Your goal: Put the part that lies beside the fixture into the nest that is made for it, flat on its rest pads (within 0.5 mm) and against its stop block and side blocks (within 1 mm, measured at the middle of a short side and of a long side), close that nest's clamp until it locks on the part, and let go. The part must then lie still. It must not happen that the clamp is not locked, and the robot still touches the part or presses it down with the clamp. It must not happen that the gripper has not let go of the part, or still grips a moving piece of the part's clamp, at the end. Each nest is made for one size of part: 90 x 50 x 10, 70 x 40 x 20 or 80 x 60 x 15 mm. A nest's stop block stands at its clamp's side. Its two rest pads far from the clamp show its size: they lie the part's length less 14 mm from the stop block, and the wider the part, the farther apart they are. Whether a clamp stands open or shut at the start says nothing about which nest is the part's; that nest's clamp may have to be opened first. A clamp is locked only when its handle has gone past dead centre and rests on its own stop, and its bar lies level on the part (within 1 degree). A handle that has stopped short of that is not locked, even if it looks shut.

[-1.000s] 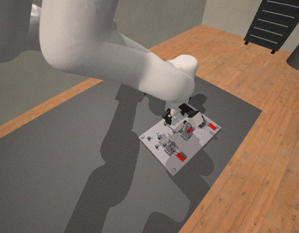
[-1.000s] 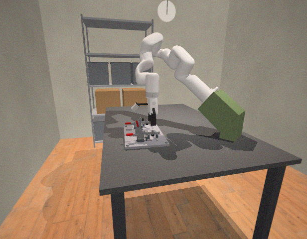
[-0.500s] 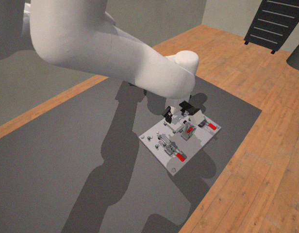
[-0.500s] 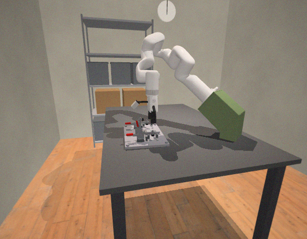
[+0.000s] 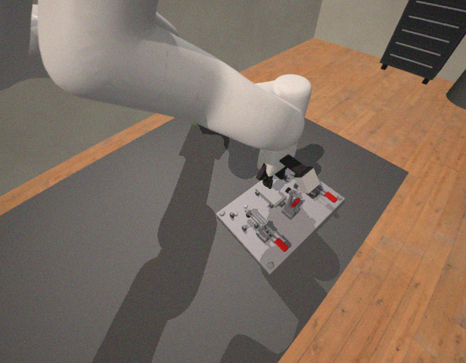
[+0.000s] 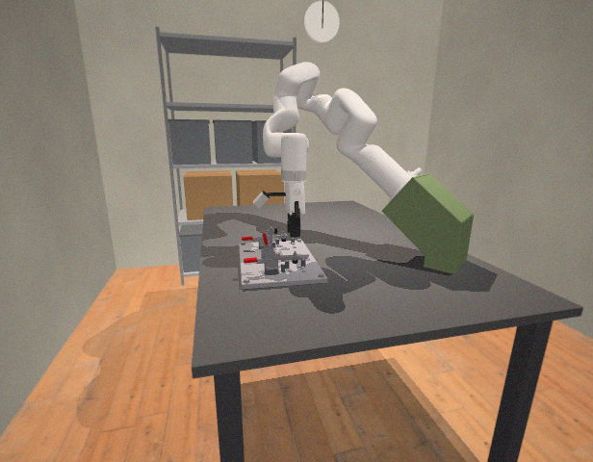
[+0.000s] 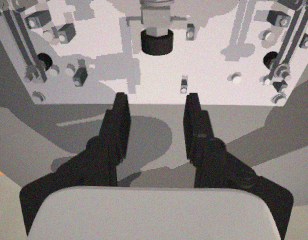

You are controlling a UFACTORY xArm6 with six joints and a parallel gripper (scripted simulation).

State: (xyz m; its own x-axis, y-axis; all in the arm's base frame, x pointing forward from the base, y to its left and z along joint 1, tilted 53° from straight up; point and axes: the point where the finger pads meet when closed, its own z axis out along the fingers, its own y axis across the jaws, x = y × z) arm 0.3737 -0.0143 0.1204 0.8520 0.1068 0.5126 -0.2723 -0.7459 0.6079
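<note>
The grey fixture plate (image 5: 264, 255) (image 6: 287, 281) (image 7: 208, 60) lies on the dark table and carries three nests side by side. The middle clamp has its red handle (image 5: 296, 202) (image 6: 265, 239) raised, and its black pad (image 7: 156, 42) is off the plate. The outer clamps' red handles (image 5: 281, 244) (image 5: 330, 197) lie flat. The middle nest holds the part. My gripper (image 5: 268, 181) (image 6: 293, 231) (image 7: 157, 106) points straight down over the plate's edge far from the clamps. Its fingers stand half apart with nothing between them. I can make out the part in the top view.
The arm's green base block (image 6: 428, 228) stands on the table to the right of the plate. A metal shelf (image 6: 227, 149) with boxes stands behind the table. A dark rack (image 5: 428, 35) leans at the wall. The arm hides the table behind the plate in the top view.
</note>
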